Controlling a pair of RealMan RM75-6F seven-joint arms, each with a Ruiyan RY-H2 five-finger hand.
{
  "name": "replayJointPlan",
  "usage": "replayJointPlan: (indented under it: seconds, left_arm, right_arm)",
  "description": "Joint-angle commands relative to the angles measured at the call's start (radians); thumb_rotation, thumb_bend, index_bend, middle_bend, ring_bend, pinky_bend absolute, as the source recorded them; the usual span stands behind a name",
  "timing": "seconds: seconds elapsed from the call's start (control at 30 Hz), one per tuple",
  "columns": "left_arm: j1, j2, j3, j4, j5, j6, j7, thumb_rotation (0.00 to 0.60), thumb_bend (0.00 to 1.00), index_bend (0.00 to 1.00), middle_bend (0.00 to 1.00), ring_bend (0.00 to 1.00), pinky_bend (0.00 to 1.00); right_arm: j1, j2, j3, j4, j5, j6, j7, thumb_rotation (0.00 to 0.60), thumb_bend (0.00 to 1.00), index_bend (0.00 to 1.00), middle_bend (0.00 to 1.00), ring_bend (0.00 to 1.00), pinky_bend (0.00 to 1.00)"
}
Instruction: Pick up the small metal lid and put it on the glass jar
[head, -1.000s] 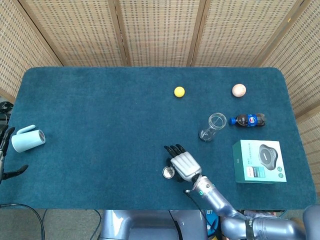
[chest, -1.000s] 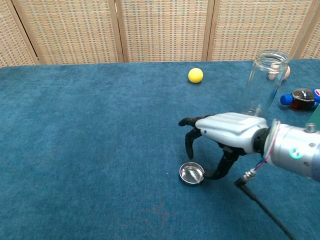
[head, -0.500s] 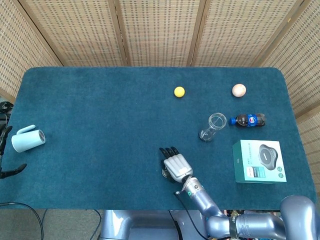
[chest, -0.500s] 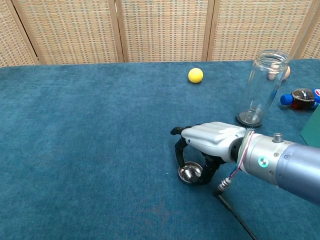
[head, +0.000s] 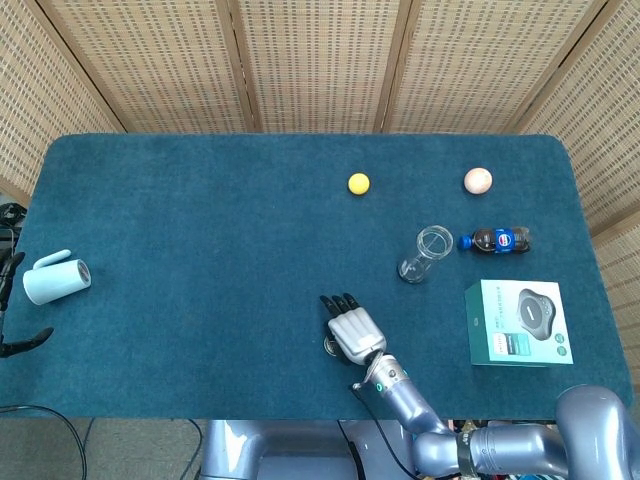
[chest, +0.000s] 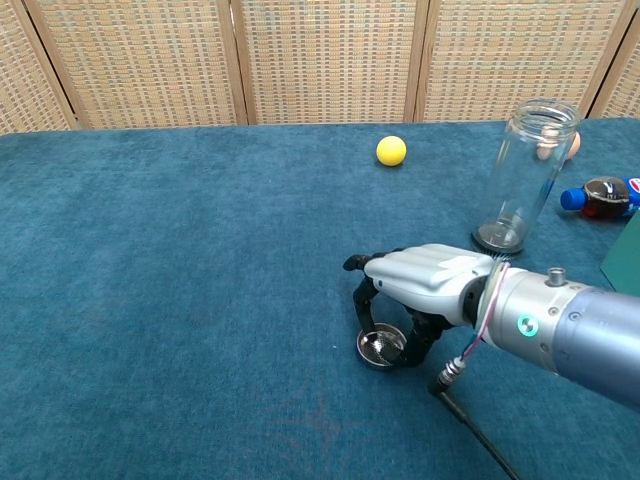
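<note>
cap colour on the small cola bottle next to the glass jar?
Blue. The small dark cola bottle lies on its side; its cap shows best in the chest view.

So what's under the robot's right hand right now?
The small metal lid lies on the table beneath the right hand, fingers curled around it. The head view mostly hides it.

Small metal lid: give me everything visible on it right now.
The small metal lid is a shallow round silvery cap, shiny, lying open side up on the blue cloth of the table near its front edge. The right hand arches over it, fingers curled down around its rim; whether they actually grip it cannot be told. In the head view the hand hides most of it. The glass jar stands apart, behind and to the right.
</note>
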Motion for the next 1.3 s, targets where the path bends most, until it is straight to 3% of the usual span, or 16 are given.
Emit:
replayJointPlan:
  seconds: [0.03,0.23,0.47,0.8,1.0,1.2,1.3]
  left_arm:
    - [-0.001,-0.001,0.001,0.001,-0.001,-0.003,0.003,0.600,0.11,0.00,0.00,0.00,0.00]
    - [-0.004,-0.004,0.000,0.001,-0.003,-0.005,0.011,0.600,0.11,0.00,0.00,0.00,0.00]
    - [-0.005,-0.008,0.002,0.002,-0.004,-0.008,0.017,0.600,0.11,0.00,0.00,0.00,0.00]
    - [-0.008,-0.009,0.003,0.000,-0.006,-0.014,0.021,0.600,0.11,0.00,0.00,0.00,0.00]
    - [-0.007,-0.008,0.004,-0.003,-0.002,-0.010,0.024,0.600,0.11,0.00,0.00,0.00,0.00]
    - [-0.006,-0.007,0.004,-0.004,-0.003,-0.008,0.021,0.600,0.11,0.00,0.00,0.00,0.00]
    - [-0.006,-0.008,0.005,-0.005,-0.003,-0.009,0.025,0.600,0.11,0.00,0.00,0.00,0.00]
  right_arm:
    - [0.002,0.004,-0.007,0.006,-0.012,0.002,0.013,0.600,0.56,0.56,0.00,0.00,0.00]
    - [0.003,0.007,-0.015,0.017,-0.030,0.000,0.041,0.600,0.57,0.63,0.00,0.00,0.00]
    - [-0.002,0.019,-0.017,0.007,-0.066,0.010,0.081,0.600,0.61,0.64,0.01,0.00,0.00]
    - [-0.008,0.119,0.011,-0.135,-0.151,0.046,0.130,0.600,0.63,0.64,0.02,0.00,0.00]
    - [0.002,0.208,0.077,-0.223,-0.179,0.093,0.130,0.600,0.63,0.64,0.03,0.00,0.00]
    - [0.016,0.382,0.237,-0.312,-0.117,0.151,0.142,0.600,0.63,0.64,0.03,0.00,0.00]
    - [0.016,0.446,0.286,-0.301,-0.057,0.166,0.154,0.600,0.63,0.64,0.03,0.00,0.00]
